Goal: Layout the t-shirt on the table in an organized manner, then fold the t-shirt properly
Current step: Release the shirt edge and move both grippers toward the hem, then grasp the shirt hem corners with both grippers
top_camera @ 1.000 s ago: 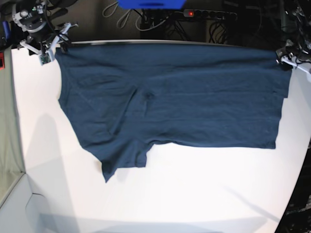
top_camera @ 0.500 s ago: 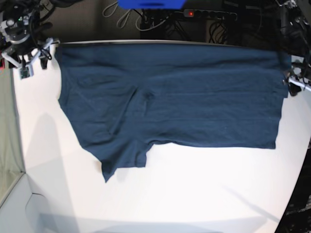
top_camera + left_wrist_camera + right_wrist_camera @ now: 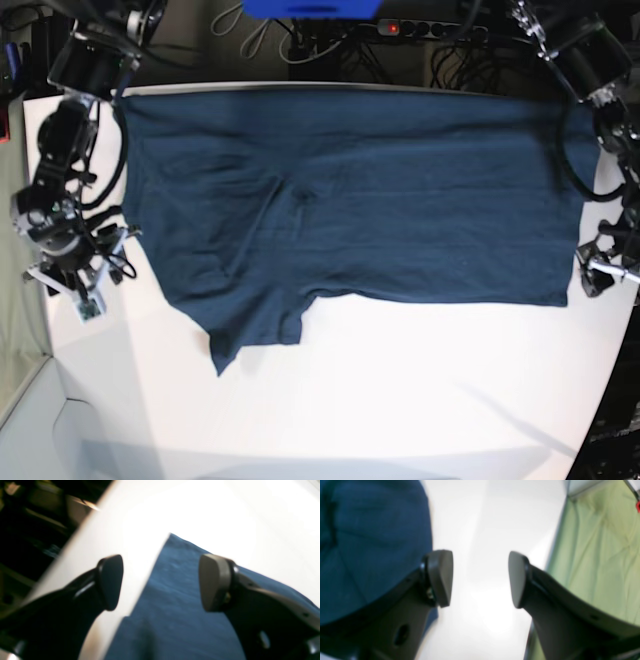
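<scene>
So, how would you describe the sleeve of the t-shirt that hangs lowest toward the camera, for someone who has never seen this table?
Find the white table and the dark navy t-shirt spread across its far half. Follow the shirt's near hem toward the right gripper. The sleeve is the only flap jutting past that straight hem, ending in a point.

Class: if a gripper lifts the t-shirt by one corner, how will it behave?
The t-shirt lies flat with soft creases, so it will likely droop. Thin cloth probably lifts lightly. It may drag across the smooth table.
</scene>
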Action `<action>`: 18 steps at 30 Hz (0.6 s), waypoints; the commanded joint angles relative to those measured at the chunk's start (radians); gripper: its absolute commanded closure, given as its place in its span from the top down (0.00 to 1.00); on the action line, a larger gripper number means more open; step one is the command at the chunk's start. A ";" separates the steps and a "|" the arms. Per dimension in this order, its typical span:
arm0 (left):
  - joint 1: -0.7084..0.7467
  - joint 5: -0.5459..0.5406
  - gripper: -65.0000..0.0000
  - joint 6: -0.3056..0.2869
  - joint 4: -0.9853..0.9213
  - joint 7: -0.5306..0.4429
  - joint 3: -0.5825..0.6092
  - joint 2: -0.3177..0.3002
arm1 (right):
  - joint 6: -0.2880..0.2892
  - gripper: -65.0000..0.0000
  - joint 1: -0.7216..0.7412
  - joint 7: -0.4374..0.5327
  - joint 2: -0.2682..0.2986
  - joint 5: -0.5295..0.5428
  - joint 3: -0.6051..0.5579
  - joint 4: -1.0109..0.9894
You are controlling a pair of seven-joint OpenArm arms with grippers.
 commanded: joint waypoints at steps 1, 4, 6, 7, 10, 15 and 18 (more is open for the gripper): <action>-0.036 0.017 0.70 0.005 -0.015 -0.056 0.007 -0.028 | -0.001 0.54 0.051 0.015 0.006 -0.007 -0.029 -0.028; -0.070 0.087 0.70 0.002 -0.124 -0.181 0.072 -0.023 | -0.001 0.54 0.143 0.024 0.006 -0.021 -0.084 -0.179; -0.090 0.144 0.71 0.002 -0.201 -0.291 0.144 -0.023 | -0.001 0.54 0.215 0.064 0.005 -0.024 -0.091 -0.301; -0.093 0.172 0.71 0.005 -0.231 -0.345 0.174 -0.023 | -0.001 0.54 0.246 0.087 0.005 -0.024 -0.091 -0.367; -0.103 0.228 0.71 0.005 -0.317 -0.457 0.227 -0.023 | -0.001 0.54 0.323 0.150 0.005 -0.025 -0.091 -0.527; -0.163 0.247 0.71 0.005 -0.426 -0.497 0.240 -0.023 | -0.001 0.54 0.381 0.242 0.008 -0.025 -0.090 -0.680; -0.172 0.247 0.71 0.002 -0.452 -0.500 0.234 -0.029 | -0.001 0.55 0.378 0.287 0.006 -0.024 -0.091 -0.722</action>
